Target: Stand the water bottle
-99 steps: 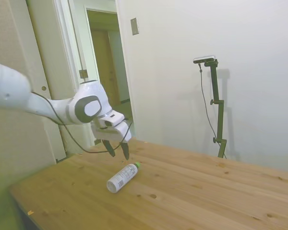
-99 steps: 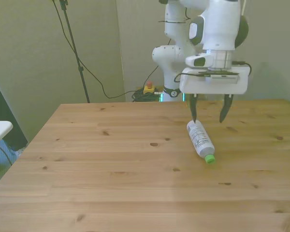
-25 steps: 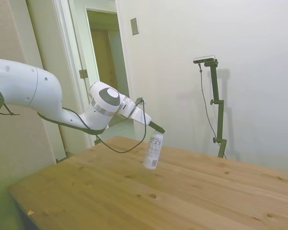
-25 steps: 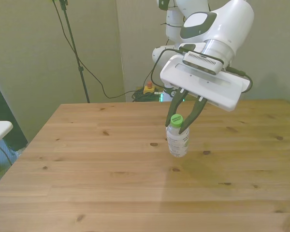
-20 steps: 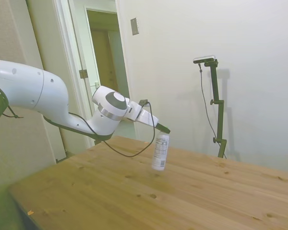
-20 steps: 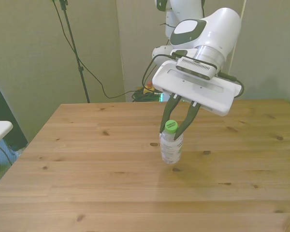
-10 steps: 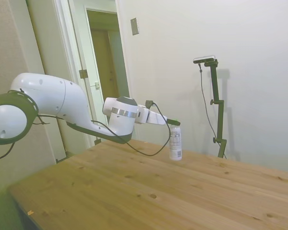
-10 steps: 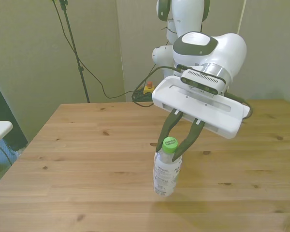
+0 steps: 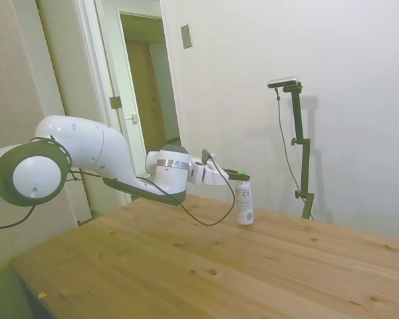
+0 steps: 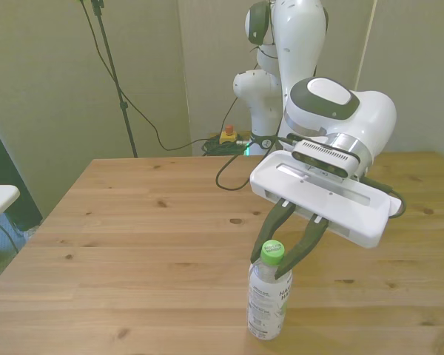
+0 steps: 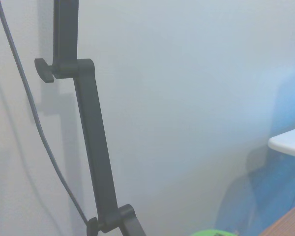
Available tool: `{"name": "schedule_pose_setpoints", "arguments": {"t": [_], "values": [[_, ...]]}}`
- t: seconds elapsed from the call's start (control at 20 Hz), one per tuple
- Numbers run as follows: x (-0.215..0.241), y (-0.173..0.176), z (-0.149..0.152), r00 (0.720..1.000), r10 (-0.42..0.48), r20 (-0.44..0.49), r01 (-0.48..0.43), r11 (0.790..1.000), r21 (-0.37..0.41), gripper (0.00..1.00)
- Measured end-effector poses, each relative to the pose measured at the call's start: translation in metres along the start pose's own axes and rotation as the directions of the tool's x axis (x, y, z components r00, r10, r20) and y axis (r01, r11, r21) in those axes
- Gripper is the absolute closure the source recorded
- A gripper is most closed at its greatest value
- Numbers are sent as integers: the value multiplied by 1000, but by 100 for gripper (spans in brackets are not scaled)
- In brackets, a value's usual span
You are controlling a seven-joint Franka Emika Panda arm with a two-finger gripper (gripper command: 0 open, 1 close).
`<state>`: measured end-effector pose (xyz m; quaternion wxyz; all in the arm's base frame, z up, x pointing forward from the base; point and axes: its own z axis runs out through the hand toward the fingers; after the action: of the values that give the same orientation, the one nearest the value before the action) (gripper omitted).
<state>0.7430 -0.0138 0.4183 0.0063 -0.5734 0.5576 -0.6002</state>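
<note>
Water bottle (image 10: 269, 303), slim clear plastic, green cap: my gripper (image 10: 280, 257) pinches its neck so it sets upright near the wooden table's (image 10: 133, 244) edge.

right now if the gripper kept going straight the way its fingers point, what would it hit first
Probably the black camera stand, beyond the water bottle it already grips at the neck. The gripper points nearly level, out over the table. Past the bottle the side view shows open air, then the stand in front of the white wall; depth is unclear.

Clear glossy plastic water bottle (image 10: 269, 305); seemingly matt knotty wooden table (image 10: 133, 244).
</note>
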Motion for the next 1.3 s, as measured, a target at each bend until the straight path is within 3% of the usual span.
{"name": "schedule_pose_setpoints", "arguments": {"t": [0.05,0.9,1.3], "values": [[-2,0,0,1000,3,-1,-3,1000,1,0],[-3,9,0,999,25,34,-25,999,-21,0],[45,-1,-48,991,58,124,-56,998,-21,0]]}}
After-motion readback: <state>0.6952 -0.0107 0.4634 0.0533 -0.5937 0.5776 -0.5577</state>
